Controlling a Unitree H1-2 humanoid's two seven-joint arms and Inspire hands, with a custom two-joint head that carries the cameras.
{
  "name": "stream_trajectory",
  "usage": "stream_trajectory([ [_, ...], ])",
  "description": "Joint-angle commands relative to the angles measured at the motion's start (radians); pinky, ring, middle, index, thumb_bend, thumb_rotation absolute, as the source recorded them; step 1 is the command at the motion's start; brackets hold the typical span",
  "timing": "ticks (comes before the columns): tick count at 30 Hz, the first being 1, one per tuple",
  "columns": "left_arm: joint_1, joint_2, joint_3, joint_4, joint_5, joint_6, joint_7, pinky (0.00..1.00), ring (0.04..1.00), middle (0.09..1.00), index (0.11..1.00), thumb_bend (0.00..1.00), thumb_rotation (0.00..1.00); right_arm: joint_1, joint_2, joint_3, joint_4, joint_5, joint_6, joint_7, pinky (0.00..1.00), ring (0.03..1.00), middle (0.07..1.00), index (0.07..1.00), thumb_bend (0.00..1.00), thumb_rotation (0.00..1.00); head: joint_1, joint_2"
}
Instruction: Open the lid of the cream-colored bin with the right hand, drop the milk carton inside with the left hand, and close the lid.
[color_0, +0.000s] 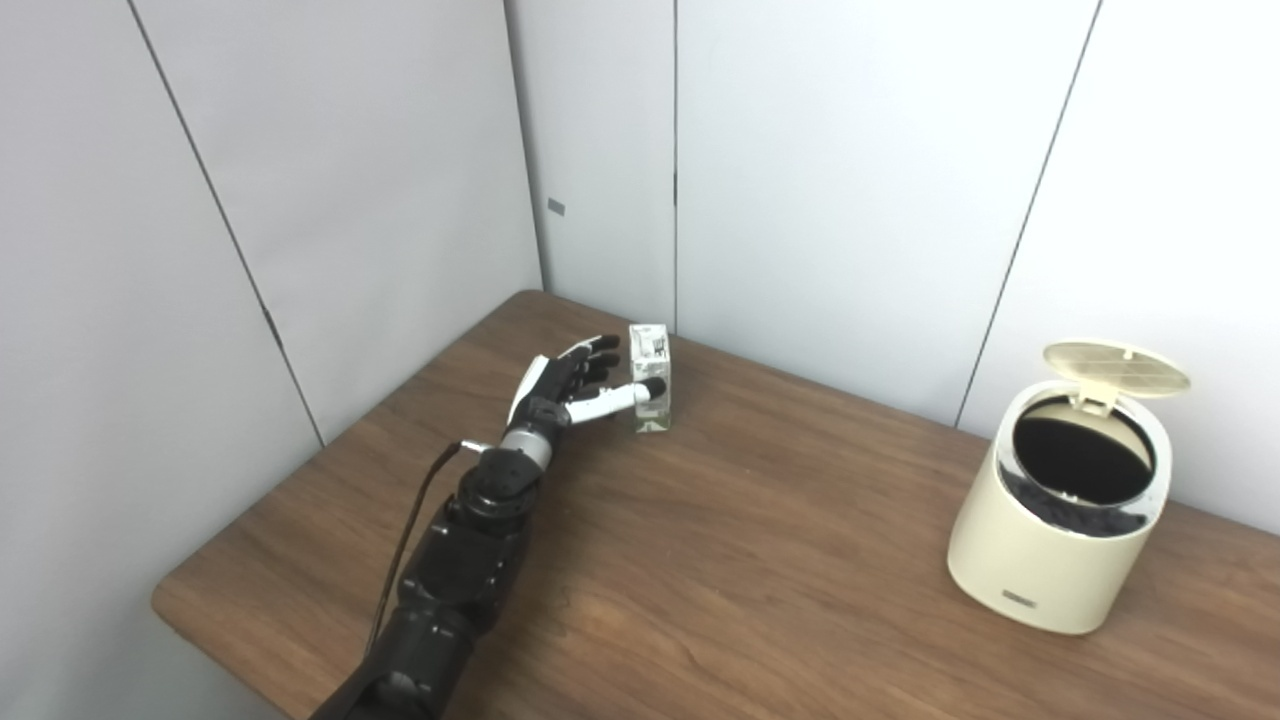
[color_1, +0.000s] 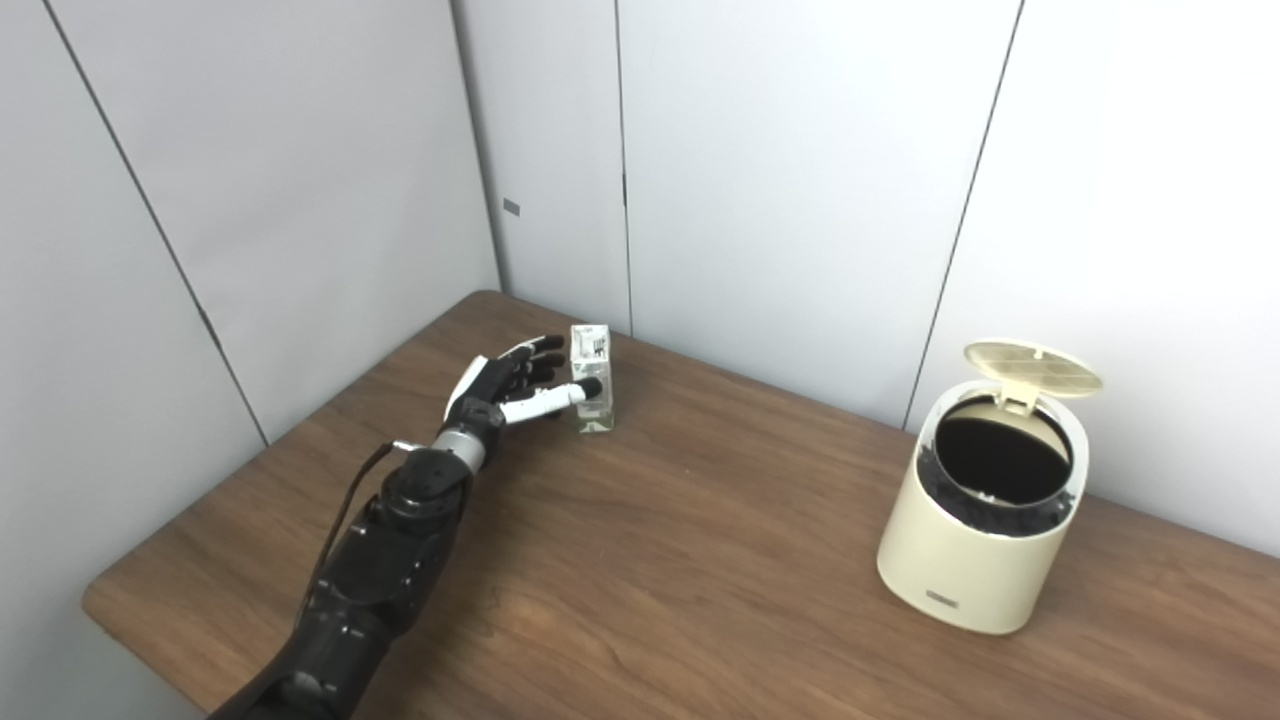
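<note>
Bin label: small plate low on the cream-colored bin (color_0: 1060, 520), unreadable; lid (color_0: 1115, 368) raised.
Table (color_0: 760, 560): bare wood between bin and carton.
Left hand (color_0: 575, 385): fingers spread, thumb in front of carton.
Milk carton (color_0: 650, 378): upright, far left; print illegible.

Carton (color_0: 651, 378): small, pale, upright box with dark print on its upper face; stands at the far left of the bench, near the back corner, well apart from the bin

Bin (color_0: 1060, 520): cream, round-bodied, small label low on its front; stands upright at the right; dark liner inside

Lid (color_0: 1115, 368): cream disc, hinged at the back, raised open
</note>
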Motion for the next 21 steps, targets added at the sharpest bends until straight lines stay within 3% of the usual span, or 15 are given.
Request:
stream_trajectory([
  [1,-0.039,0.014,-0.023,0.011,0.004,-0.015,-0.035,0.87,0.878,0.864,0.906,1.00,0.32,0.032,-0.014,-0.007,0.000,-0.007,-0.019,-0.001,0.45,0.693,0.752,0.720,0.67,0.99,0.001,0.001],
  [15,-0.097,0.022,-0.065,0.080,-0.013,-0.038,-0.093,0.84,0.884,0.870,0.917,1.00,0.30,0.060,-0.017,-0.020,-0.042,-0.012,0.005,0.016,0.45,0.688,0.750,0.720,0.70,0.96,-0.030,0.010],
  [21,-0.122,0.008,-0.063,0.125,-0.032,-0.037,-0.104,0.82,0.867,0.856,0.900,1.00,0.27,0.075,-0.014,-0.022,-0.064,-0.024,0.013,0.015,0.46,0.690,0.747,0.720,0.66,0.94,-0.043,0.018],
])
